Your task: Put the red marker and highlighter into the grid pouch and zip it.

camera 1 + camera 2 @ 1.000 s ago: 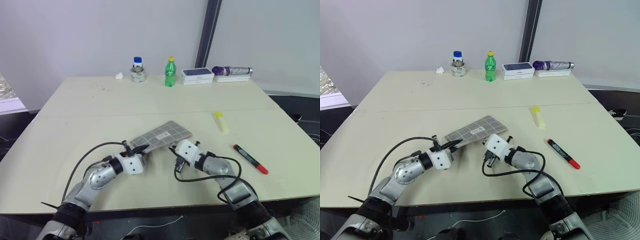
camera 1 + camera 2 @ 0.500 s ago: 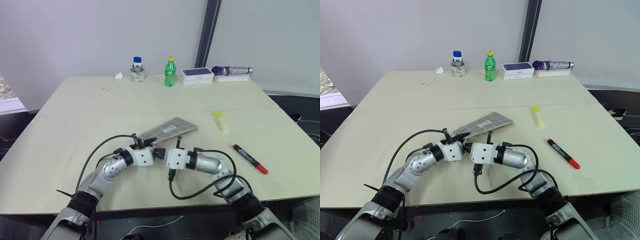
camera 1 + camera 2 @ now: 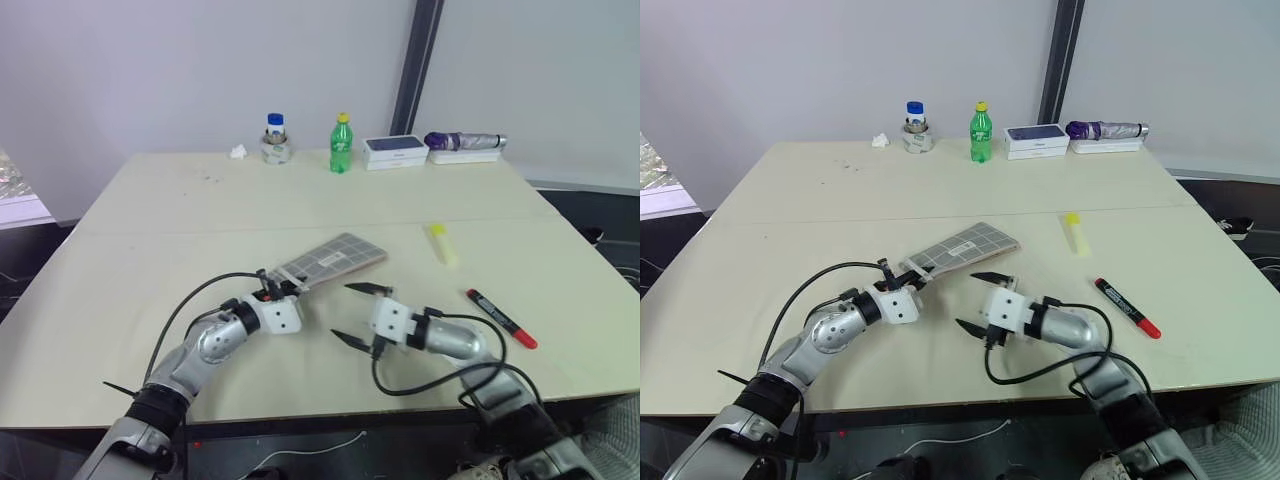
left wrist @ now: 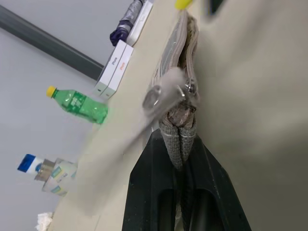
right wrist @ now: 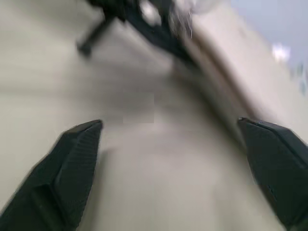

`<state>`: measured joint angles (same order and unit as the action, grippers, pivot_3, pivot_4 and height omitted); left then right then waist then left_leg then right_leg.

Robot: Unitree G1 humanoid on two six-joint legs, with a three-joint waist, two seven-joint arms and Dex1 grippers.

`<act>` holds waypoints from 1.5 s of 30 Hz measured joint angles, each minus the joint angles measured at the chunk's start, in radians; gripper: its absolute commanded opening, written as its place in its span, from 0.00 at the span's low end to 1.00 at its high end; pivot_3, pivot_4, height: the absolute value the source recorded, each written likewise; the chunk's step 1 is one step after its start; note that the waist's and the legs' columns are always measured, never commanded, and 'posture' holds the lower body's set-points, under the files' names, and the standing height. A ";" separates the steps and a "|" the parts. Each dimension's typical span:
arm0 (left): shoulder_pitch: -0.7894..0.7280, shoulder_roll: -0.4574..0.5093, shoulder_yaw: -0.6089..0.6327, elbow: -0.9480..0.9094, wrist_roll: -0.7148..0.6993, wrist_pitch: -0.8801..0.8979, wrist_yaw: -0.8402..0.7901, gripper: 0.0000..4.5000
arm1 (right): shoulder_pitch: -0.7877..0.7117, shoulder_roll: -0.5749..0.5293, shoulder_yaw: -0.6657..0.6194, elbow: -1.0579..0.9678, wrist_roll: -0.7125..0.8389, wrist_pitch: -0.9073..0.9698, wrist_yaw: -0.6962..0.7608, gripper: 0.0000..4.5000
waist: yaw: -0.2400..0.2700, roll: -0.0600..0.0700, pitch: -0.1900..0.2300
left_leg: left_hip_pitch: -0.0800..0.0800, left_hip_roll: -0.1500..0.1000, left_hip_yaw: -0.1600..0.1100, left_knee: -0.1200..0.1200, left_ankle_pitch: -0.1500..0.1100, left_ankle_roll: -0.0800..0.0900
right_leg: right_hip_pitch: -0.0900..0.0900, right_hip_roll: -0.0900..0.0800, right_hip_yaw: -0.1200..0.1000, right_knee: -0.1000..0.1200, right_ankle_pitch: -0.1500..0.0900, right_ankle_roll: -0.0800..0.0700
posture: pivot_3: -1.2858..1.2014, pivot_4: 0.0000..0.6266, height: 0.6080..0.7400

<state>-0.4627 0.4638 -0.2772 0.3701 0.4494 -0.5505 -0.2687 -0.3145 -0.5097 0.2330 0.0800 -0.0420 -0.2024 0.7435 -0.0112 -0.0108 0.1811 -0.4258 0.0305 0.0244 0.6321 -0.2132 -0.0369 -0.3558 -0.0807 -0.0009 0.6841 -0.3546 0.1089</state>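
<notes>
I have the left end effector [image 3: 268, 291] clamped tight on the near end of the grid pouch [image 3: 330, 261], pinching the fabric beside the zipper, with that end lifted a little off the worktop [image 3: 200, 210] and the far end resting on it; from the left wrist view the zipper mouth looks partly parted near the grip, though how far it runs open I cannot tell; the right end effector [image 3: 350, 314] hangs just right of the pouch with its fingers spread wide and nothing between them; the highlighter [image 3: 441, 243] lies on the worktop well to the right of the pouch, and the red marker [image 3: 500, 318] lies nearer the right front edge, both untouched; so I judge the job barely begun: both pens are left to load, then the zip to close.
</notes>
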 measured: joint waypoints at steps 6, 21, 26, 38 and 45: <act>0.020 0.032 0.018 -0.001 -0.004 -0.025 0.016 0.00 | 0.110 -0.029 -0.156 -0.105 0.136 0.093 -0.023 1.00 | -0.002 0.000 0.000 | 0.000 0.001 0.000 0.000 0.000 0.000 | 0.000 0.001 0.000 0.000 0.000 0.000 | 0.52 0.24 1.00; 0.058 0.062 0.037 -0.021 -0.010 -0.045 0.036 0.00 | 0.103 0.077 -0.366 -0.144 0.245 0.267 -0.302 1.00 | 0.001 0.000 0.000 | 0.000 0.000 0.000 -0.001 0.000 0.000 | 0.000 0.000 0.000 0.000 0.000 0.000 | 0.52 0.24 1.00; 0.059 0.051 0.037 -0.028 -0.009 -0.034 0.035 0.00 | 0.068 0.078 -0.365 -0.095 0.224 0.285 -0.335 1.00 | 0.000 0.000 0.000 | 0.000 0.000 0.000 0.000 0.000 0.000 | 0.000 0.000 0.000 0.000 0.000 0.000 | 0.52 0.24 1.00; 0.047 0.017 0.021 -0.036 0.000 -0.022 0.031 0.00 | -0.405 0.047 -0.371 0.499 0.124 0.470 -0.494 1.00 | 0.002 0.000 0.000 | -0.001 0.000 0.001 -0.001 0.000 0.000 | -0.001 -0.001 0.000 -0.001 0.000 0.000 | 0.52 0.24 1.00; 0.045 0.015 0.023 -0.038 -0.001 -0.005 0.033 0.00 | -0.522 0.012 -0.357 0.741 0.101 0.537 -0.469 0.94 | -0.003 0.000 0.000 | -0.001 0.000 0.002 -0.002 0.000 0.000 | -0.002 -0.001 0.001 -0.001 0.000 0.000 | 0.52 0.24 1.00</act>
<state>-0.4175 0.4784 -0.2538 0.3325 0.4486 -0.5555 -0.2357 -0.8362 -0.4981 -0.1241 0.8210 0.0593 0.3345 0.2743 -0.0140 -0.0105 0.1812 -0.4269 0.0308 0.0262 0.6302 -0.2133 -0.0366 -0.3574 -0.0813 -0.0004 0.6828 -0.3546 0.1089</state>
